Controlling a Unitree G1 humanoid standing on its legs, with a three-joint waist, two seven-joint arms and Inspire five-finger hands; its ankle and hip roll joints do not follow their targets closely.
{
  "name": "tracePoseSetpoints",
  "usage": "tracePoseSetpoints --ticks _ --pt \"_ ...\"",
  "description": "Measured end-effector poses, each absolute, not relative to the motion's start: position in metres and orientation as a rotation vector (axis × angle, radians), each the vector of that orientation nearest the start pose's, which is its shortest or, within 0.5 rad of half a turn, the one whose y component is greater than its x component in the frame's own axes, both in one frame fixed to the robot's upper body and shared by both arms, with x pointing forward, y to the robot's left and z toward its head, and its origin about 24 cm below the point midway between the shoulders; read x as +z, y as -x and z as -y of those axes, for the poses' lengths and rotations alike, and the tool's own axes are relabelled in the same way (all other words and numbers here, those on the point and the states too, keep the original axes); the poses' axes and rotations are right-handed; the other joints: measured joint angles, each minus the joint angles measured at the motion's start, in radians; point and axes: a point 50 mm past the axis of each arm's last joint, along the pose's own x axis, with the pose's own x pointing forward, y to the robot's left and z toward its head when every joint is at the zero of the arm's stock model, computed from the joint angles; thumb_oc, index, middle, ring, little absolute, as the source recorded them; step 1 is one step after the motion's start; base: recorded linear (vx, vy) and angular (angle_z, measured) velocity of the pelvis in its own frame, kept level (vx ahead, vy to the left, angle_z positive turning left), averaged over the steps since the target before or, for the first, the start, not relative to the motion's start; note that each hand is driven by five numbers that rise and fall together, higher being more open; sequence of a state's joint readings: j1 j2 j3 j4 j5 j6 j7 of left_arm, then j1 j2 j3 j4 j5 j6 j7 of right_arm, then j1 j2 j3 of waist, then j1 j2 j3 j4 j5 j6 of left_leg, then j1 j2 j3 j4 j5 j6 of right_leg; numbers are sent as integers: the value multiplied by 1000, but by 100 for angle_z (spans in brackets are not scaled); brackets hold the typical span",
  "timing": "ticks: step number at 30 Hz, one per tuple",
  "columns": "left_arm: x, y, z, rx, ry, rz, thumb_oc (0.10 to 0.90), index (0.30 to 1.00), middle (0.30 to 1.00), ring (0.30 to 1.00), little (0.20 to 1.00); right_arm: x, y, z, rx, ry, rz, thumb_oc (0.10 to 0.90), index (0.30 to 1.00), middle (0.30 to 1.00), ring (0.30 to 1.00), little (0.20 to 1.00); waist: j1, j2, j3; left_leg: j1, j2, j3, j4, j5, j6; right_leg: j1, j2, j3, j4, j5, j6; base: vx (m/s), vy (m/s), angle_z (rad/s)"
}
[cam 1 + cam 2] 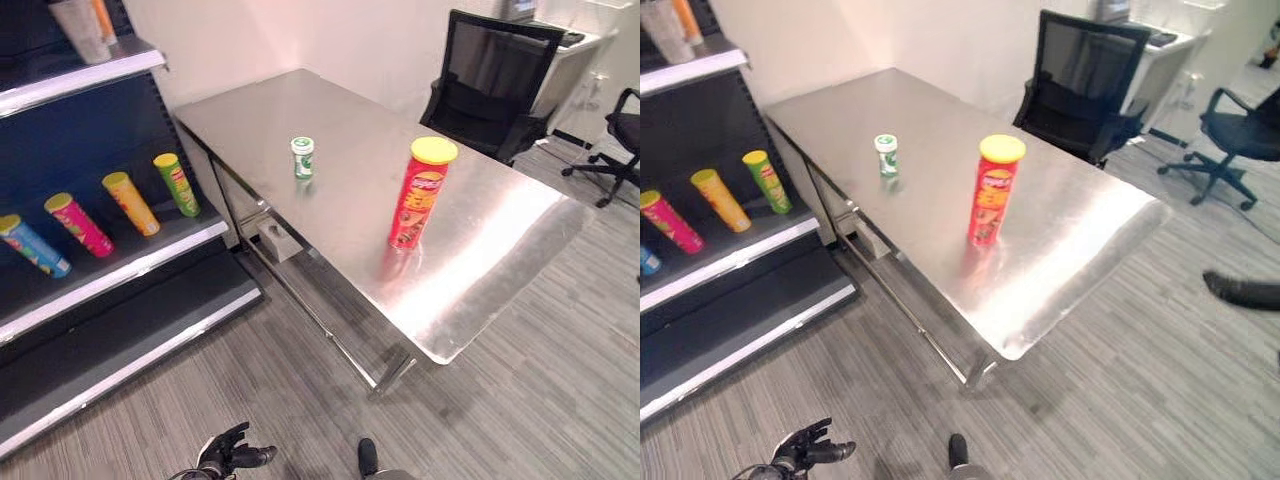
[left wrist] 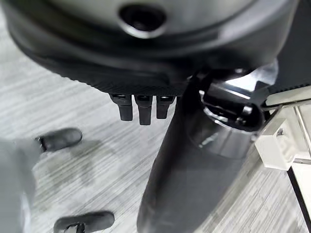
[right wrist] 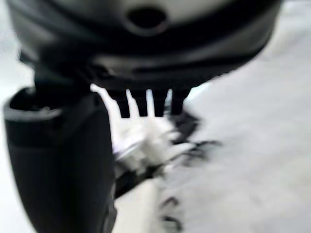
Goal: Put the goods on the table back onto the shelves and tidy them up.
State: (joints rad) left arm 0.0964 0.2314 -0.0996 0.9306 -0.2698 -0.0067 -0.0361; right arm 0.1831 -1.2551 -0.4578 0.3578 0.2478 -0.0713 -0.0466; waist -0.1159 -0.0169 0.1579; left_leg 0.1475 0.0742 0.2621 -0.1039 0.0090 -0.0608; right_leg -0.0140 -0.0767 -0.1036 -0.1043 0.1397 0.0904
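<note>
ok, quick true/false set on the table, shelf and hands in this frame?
1. A red can with a yellow lid stands upright on the table. True.
2. The small green-and-white bottle lies on the shelf. False: it stands on the table.
3. Several cans stand on the shelf. True.
4. The left hand holds the red can. False: it hangs low over the floor, fingers relaxed, holding nothing.
5. The right hand's fingers are straight. True.

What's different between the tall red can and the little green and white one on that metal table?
The red chip can is tall and slim with a yellow lid; the green and white container is short with a white cap. The red can stands nearer the table's front end, while the small container sits further back, towards the shelf side. Both stand upright on the table, apart from each other.
</note>
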Motion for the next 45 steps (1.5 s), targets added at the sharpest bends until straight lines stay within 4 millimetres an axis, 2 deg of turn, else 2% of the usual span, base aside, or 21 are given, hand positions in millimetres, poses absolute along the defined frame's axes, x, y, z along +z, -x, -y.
tracePoseSetpoints --ticks 2,4,6,9,10,11,14,18,22,35,45 --pt "-148 -105 -223 136 11 -1034 800 900 900 900 900 240 -210 429 -519 956 49 800 900 900 900 900 20 -11 -3 3 1 1 2 1 1 1 0 -1 0 3 2 11 19 1" --pt "-152 -93 -223 134 12 -1070 800 900 900 900 900 245 -227 411 -417 946 108 800 900 900 900 900 39 -25 -6 -1 0 0 2 3 0 4 -2 -5 0 6 1 2 2 6" --pt "-151 -92 -224 127 18 -1072 800 900 900 900 900 234 -236 404 -337 929 82 800 900 900 900 900 68 -32 -8 1 -3 -14 3 5 1 13 -6 -22 0 13 -9 5 -12 26" --pt "-152 -89 -227 138 16 -1072 800 900 900 900 900 217 -245 407 -306 908 -2 800 900 900 900 900 104 -31 -8 1 -4 -42 3 5 2 28 -11 -43 1 8 -5 11 -19 31" --pt "-154 -81 -230 152 15 -1099 800 900 900 900 900 210 -253 404 -287 846 -12 800 900 900 900 900 116 -30 -8 2 -3 -55 3 5 2 36 -13 -57 5 6 -5 17 -22 26" --pt "-156 -76 -230 160 18 -1118 800 900 900 900 900 209 -260 397 -256 822 -5 800 900 900 900 900 127 -28 -9 1 -4 -58 3 5 2 37 -14 -59 4 5 -4 20 -18 22" --pt "-155 -79 -230 159 17 -1108 800 900 900 900 900 211 -272 385 -205 827 11 800 900 900 900 900 136 -29 -9 -1 -4 -72 3 7 0 43 -16 -73 3 3 -2 9 -11 15" --pt "-155 -79 -230 162 22 -1106 800 900 900 900 900 210 -273 384 -183 771 12 800 900 900 900 900 150 -32 -7 -14 -3 -96 2 8 -2 50 -18 -90 0 -9 12 8 -16 17" --pt "-155 -78 -230 180 51 -1104 800 900 900 900 900 209 -273 384 -168 697 15 800 900 900 900 900 156 -32 -7 -21 -3 -111 3 11 -1 53 -19 -113 1 -7 10 4 -15 11" --pt "-155 -80 -229 176 50 -1099 800 900 900 900 900 201 -286 380 -134 701 -47 800 900 900 900 900 160 -33 -6 -29 -3 -136 3 18 -2 56 -21 -136 1 -9 10 -5 -4 5" --pt "-155 -80 -230 177 50 -1097 800 900 900 900 900 202 -287 379 -132 678 -39 800 900 900 900 900 167 -37 -4 -30 -3 -146 3 19 -3 59 -22 -142 1 -10 10 0 0 0"
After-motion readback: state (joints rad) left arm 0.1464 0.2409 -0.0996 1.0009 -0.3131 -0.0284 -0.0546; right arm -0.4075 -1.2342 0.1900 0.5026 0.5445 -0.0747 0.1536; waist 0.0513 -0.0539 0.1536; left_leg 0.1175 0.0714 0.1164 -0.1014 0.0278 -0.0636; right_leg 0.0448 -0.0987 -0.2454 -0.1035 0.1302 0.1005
